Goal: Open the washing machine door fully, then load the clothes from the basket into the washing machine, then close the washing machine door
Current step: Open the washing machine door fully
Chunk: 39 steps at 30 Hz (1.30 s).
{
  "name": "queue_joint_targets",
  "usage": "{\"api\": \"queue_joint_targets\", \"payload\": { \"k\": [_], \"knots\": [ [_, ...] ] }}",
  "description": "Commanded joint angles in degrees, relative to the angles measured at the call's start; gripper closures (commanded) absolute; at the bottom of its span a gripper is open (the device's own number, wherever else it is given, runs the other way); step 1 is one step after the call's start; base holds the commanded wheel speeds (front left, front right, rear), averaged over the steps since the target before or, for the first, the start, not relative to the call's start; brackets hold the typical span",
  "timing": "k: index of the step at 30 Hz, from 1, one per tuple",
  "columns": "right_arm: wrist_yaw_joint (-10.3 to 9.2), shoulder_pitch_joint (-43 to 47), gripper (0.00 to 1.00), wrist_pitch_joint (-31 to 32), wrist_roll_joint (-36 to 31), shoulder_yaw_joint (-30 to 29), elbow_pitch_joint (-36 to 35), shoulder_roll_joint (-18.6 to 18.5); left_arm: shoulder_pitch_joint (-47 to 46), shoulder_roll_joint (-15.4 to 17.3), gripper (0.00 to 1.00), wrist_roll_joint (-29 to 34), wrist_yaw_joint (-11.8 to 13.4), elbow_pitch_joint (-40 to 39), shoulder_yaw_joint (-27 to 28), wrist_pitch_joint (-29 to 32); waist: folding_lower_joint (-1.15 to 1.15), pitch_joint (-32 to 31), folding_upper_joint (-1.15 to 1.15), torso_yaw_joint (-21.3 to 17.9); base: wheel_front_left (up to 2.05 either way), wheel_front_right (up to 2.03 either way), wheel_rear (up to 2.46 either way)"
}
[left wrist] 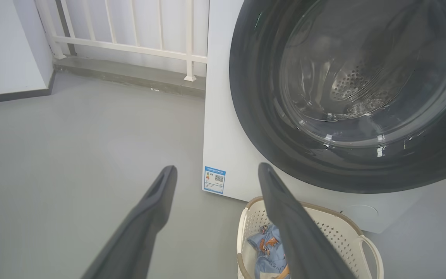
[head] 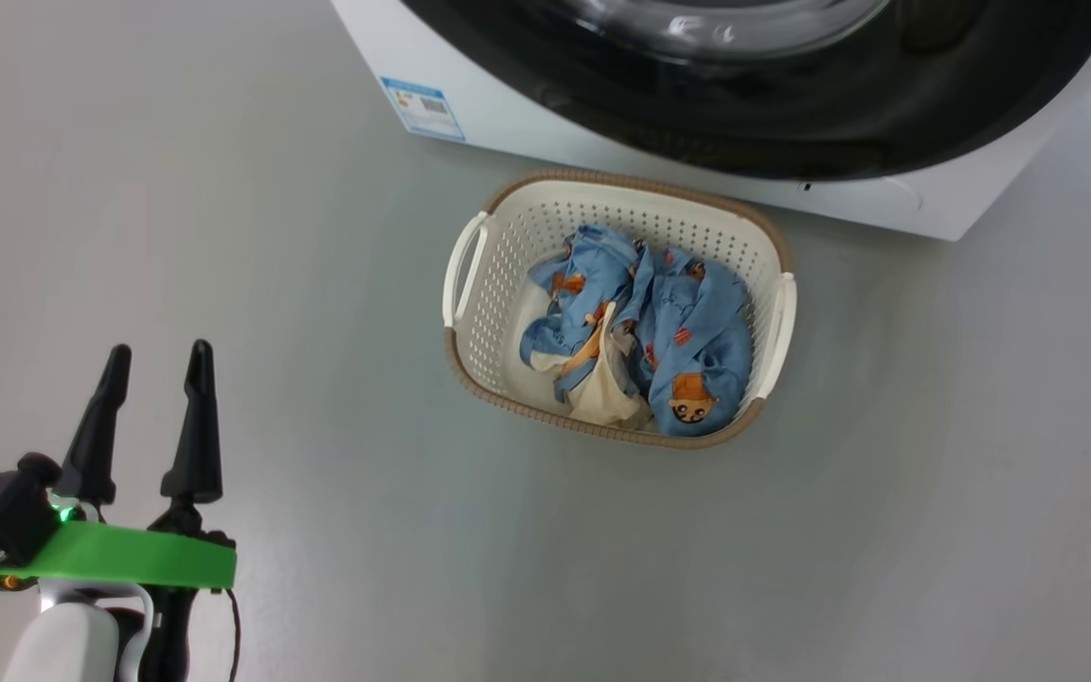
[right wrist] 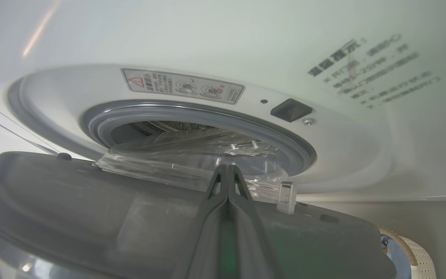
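Gaping L gripper (head: pixel 159 350); R gripper (right wrist: pixel 227 167) closed

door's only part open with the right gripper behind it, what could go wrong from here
1. The right gripper is shut and only lies against the door's inner face, holding nothing; it could slide off, and the door might swing shut.
2. The latch juts out right beside it and may snag it.
3. The basket stands close under the door, so an arm reaching down could knock it.
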Motion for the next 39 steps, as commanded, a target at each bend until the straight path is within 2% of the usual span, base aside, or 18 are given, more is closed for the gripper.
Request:
{"api": "queue_joint_targets", "payload": {
  "k": [1, 17, 26, 39],
  "knots": [
    [0.51, 2.3, 1.00, 2.2, 0.9, 2.1, -2.3, 4.1, 0.2, 1.9, 0.00, 0.6, 0.0, -0.5, 2.4, -0.4, 0.00, -1.2, 0.00, -0.7, 0.00, 0.00, 0.00],
    [0.51, 15.9, 1.00, 6.1, 4.6, 2.8, -8.8, 6.1, 3.8, 1.3, 0.00, 2.9, 0.0, 0.3, 4.1, -0.4, 0.00, -9.5, 0.00, -1.2, 0.00, 0.00, 0.00],
    [0.51, 25.1, 1.00, 7.4, 7.4, 1.8, -15.3, 6.3, 6.5, 0.7, 0.00, 4.5, 0.0, 0.8, 4.7, -0.4, 0.00, -13.7, 0.00, 0.3, 0.00, 0.00, 0.00],
    [0.51, 34.3, 1.00, 9.6, 10.2, 1.9, -19.6, 8.4, 8.5, 0.4, 0.00, 6.6, 0.0, 1.9, 5.1, -0.4, 0.00, -18.3, 0.00, 4.6, 0.00, 0.00, 0.00]
  ]
}}
